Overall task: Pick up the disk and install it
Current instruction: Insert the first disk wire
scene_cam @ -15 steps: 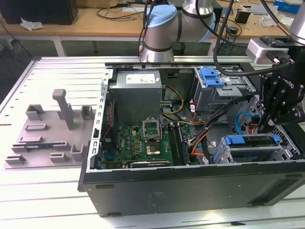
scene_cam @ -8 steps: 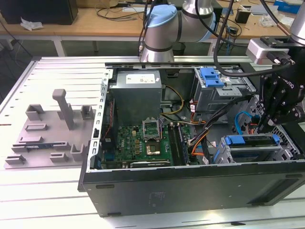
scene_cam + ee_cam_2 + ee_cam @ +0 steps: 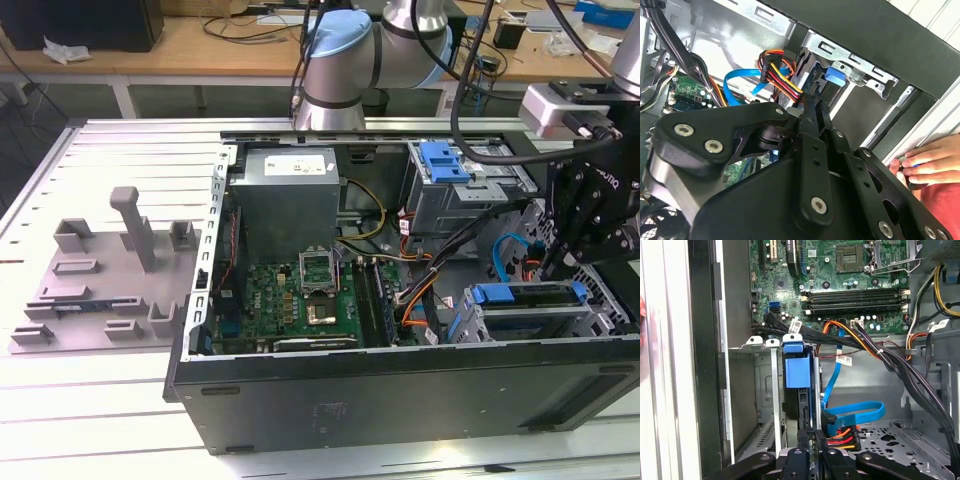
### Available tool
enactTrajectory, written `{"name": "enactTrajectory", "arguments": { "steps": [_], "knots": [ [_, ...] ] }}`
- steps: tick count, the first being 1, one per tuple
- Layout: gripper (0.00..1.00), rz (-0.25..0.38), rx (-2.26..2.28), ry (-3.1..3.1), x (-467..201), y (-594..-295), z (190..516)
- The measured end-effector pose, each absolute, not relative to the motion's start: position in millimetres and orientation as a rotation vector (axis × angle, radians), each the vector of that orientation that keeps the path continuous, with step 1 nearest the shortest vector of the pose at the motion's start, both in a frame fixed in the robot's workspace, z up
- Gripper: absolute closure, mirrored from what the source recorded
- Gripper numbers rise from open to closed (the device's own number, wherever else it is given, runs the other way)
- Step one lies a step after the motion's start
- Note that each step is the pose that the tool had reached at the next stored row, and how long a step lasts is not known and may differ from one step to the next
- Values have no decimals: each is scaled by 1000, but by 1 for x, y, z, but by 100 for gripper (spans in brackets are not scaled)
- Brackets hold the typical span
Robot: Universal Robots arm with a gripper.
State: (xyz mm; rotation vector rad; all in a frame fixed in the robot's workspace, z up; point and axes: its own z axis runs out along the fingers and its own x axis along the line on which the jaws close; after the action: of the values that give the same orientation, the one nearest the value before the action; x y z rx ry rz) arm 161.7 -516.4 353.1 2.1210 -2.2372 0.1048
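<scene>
The disk [image 3: 796, 367] stands on edge in a slot of the grey drive cage [image 3: 752, 385], its blue carrier frame facing up between the cage's metal rails. In the exterior view its blue edge [image 3: 520, 294] runs along the top of the cage [image 3: 520, 328] at the case's right front corner. My gripper [image 3: 812, 442] reaches into the case and its black fingers are closed at the cable plug beside the cage. The second wrist view shows the fingers [image 3: 811, 115] beside the cage and a blue carrier part [image 3: 834, 77].
A person's hand [image 3: 927, 160] is over the white table beside the case. Blue and orange cables [image 3: 855, 415] lie close to the slot. Further in are the motherboard [image 3: 300, 290], a grey power supply box [image 3: 288, 195] and a second cage with a blue latch [image 3: 445, 160].
</scene>
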Motion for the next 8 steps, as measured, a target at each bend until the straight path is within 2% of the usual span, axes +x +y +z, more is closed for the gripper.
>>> {"name": "enactTrajectory", "arguments": {
  "steps": [8],
  "knots": [
    [83, 105, 2121, -2237, 162, -517, 353]
  ]
}}
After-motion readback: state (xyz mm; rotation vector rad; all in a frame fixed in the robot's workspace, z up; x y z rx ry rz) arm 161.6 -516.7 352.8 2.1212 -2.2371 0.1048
